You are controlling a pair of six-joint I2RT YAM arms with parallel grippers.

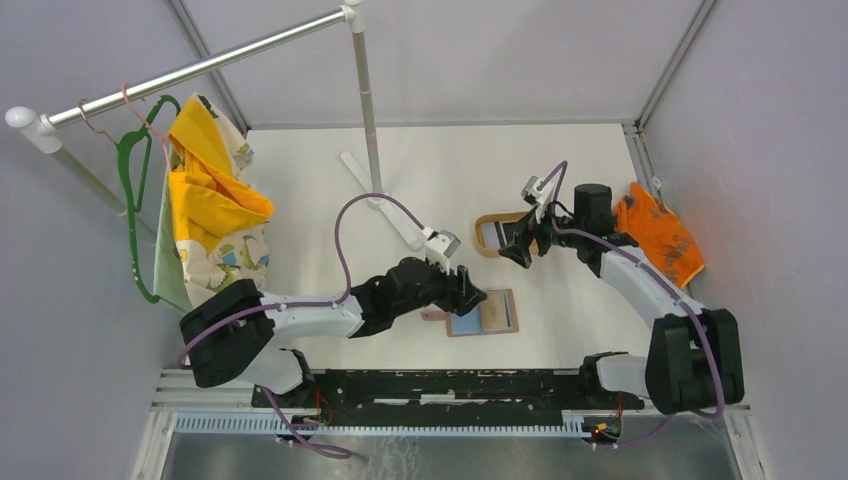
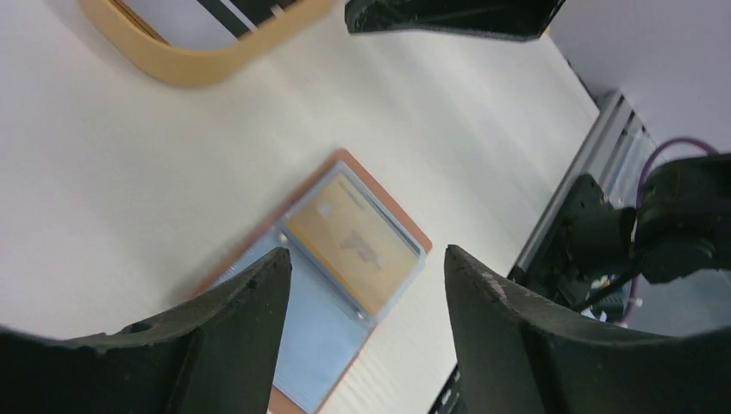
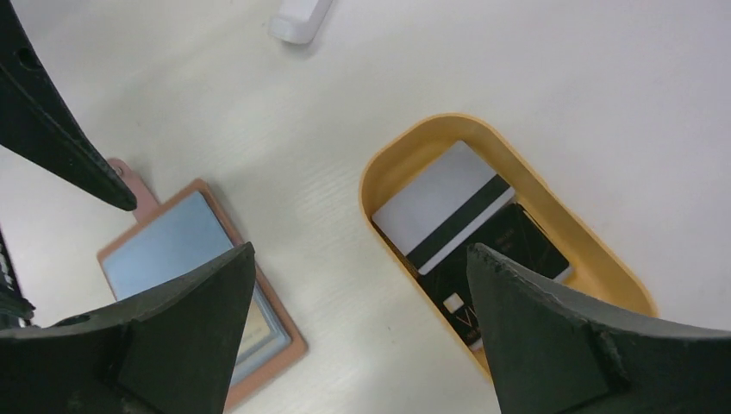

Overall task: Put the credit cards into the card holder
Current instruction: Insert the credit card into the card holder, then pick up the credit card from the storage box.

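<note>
Both my grippers are spread, nothing pinched: left gripper hangs over the open wallet, right gripper above the tan tray. Wallet lies flat — gold card in its sleeve. Striped white card and black card lie in the tray, overlapping.

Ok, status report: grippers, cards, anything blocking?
Both grippers open, empty: left gripper over the card holder, right gripper above the tray. Gold card in the holder; striped card and black card in the tray. Nothing in the way.
</note>
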